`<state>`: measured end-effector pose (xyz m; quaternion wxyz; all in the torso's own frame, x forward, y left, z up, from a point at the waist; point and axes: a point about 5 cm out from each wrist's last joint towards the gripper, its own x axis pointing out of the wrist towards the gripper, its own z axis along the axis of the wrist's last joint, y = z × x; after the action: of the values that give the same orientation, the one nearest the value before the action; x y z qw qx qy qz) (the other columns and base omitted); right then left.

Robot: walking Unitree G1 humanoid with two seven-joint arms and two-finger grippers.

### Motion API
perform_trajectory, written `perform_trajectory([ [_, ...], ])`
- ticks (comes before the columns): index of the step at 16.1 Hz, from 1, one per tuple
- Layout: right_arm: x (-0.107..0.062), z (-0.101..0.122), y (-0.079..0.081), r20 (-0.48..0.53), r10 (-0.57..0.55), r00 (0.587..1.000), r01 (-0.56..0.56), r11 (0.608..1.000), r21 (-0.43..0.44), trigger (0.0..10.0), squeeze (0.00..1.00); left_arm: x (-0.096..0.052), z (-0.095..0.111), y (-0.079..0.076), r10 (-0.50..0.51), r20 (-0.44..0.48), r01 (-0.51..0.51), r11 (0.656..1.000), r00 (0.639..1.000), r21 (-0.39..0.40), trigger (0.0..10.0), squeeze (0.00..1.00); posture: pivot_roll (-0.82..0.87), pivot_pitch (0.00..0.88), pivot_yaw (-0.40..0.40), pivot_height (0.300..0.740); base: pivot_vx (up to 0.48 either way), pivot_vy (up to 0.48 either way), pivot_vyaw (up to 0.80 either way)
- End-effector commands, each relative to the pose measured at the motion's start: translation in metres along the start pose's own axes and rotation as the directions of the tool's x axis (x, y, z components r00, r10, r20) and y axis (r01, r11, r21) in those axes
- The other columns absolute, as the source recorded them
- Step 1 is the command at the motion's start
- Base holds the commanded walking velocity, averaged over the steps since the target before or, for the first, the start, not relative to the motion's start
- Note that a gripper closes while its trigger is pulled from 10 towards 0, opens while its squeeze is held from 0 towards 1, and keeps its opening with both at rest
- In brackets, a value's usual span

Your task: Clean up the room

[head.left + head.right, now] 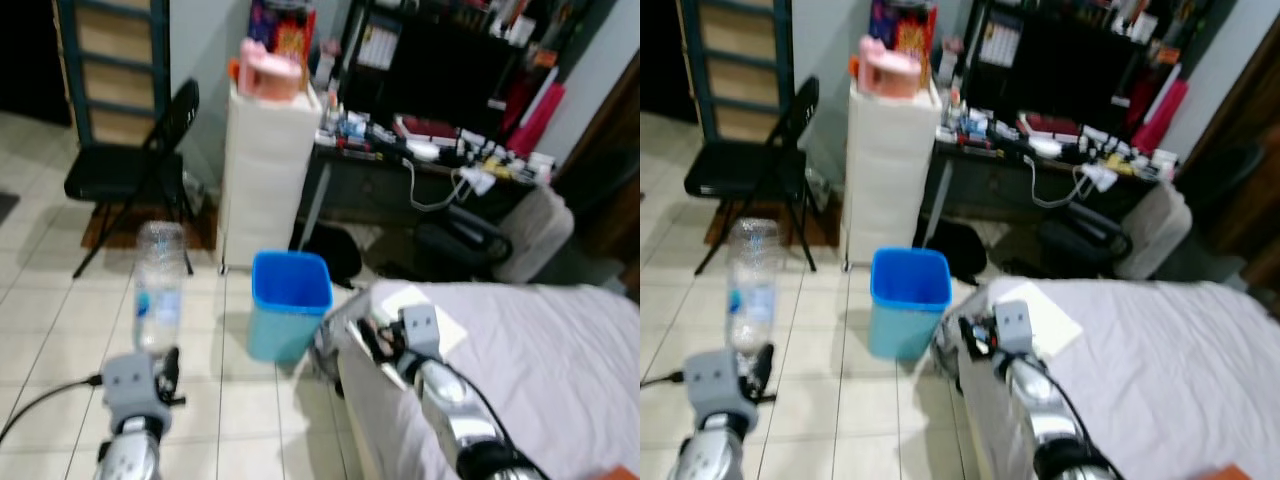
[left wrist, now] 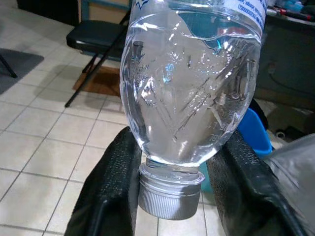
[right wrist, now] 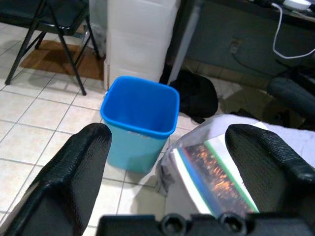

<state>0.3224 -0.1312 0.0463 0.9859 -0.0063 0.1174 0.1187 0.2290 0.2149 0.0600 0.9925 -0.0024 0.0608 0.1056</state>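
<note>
A clear plastic water bottle [image 1: 160, 285] stands upside down, cap at the bottom, in my left gripper [image 1: 165, 365]. In the left wrist view both black fingers [image 2: 115, 182] press on the bottle [image 2: 189, 83] just above its silver cap. A blue waste bin [image 1: 290, 300] stands on the tiled floor ahead, between my two arms. My right gripper [image 1: 378, 338] is at the corner of the bed [image 1: 540, 370]. Its fingers [image 3: 81, 167] are spread wide, and a shiny plastic packet [image 3: 211, 172] lies between them, near the right-hand finger. The bin [image 3: 140, 120] is just beyond it.
A black folding chair [image 1: 135, 165] stands at the far left, beside a white drawer unit [image 1: 265, 170]. Behind the bin are a cluttered dark desk [image 1: 430, 140], a black bag [image 1: 335, 250] on the floor and a grey cushion [image 1: 535, 235]. A cable [image 1: 40, 400] trails over the tiles.
</note>
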Motion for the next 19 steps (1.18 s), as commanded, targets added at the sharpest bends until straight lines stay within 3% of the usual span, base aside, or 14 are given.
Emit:
perform_trajectory([
  [1,-0.003,0.000,-0.016,-0.005,-0.036,0.999,0.036,0.999,-0.009,10.0,0.00,0.000,0.006,-0.017,-0.050,0.034,0.050,0.999,0.998,-0.013,10.0,0.00,0.31,0.000,-0.228,0.740,0.439,0.000,0.00],
  [9,-0.003,-0.002,-0.012,-0.016,0.026,1.000,-0.026,0.999,-0.036,10.0,0.00,-0.003,0.003,-0.017,-0.040,0.028,0.040,0.999,0.999,-0.023,10.0,0.00,0.32,0.000,-0.241,0.740,0.440,0.000,0.00],
  [11,-0.003,-0.002,-0.008,-0.016,0.061,0.998,-0.062,0.995,-0.076,10.0,0.00,-0.005,0.002,-0.020,-0.046,0.028,0.047,0.999,0.999,-0.025,10.0,0.00,0.33,0.000,-0.243,0.740,0.439,0.000,0.70],
  [15,-0.003,-0.002,-0.004,-0.004,0.093,0.996,-0.094,0.993,-0.075,10.0,0.00,-0.005,0.003,-0.020,-0.047,0.030,0.048,0.999,0.998,-0.021,10.0,0.00,0.32,0.000,-0.244,0.740,0.442,0.000,0.58],
  [19,-0.004,-0.002,-0.006,0.002,0.077,0.997,-0.077,0.995,-0.065,10.0,0.00,-0.004,0.001,-0.019,-0.045,0.027,0.045,0.999,0.999,-0.024,10.0,0.00,0.32,0.000,-0.242,0.740,0.441,0.000,0.00],
])
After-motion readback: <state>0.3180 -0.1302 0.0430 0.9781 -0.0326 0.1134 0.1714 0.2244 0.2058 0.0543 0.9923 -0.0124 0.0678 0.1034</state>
